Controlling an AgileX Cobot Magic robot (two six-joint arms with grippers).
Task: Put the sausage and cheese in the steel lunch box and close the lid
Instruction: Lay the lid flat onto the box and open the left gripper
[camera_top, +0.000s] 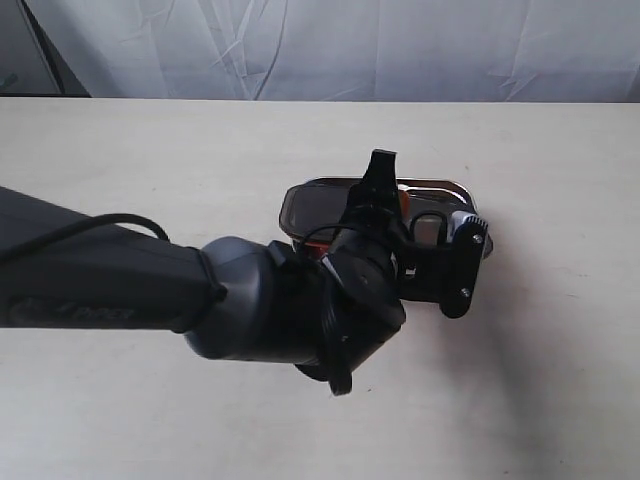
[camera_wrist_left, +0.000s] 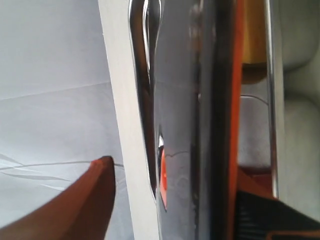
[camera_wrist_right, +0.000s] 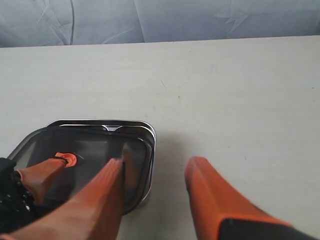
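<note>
Lid (camera_wrist_right: 100, 145) — I log it laid over the steel lunch box (camera_wrist_right: 150, 134), final press-down likely outstanding; left claw (camera_wrist_left: 177, 172) spread astride it, not gripping; right claw (camera_wrist_right: 157, 165) open, empty.

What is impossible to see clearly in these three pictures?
- Sausage and cheese: in the exterior view the left arm covers the steel lunch box; in the right wrist view the dark lid hides the inside.
- Lid's fit: left wrist view is too close and blurred.
- Right gripper: outside the exterior view.
</note>
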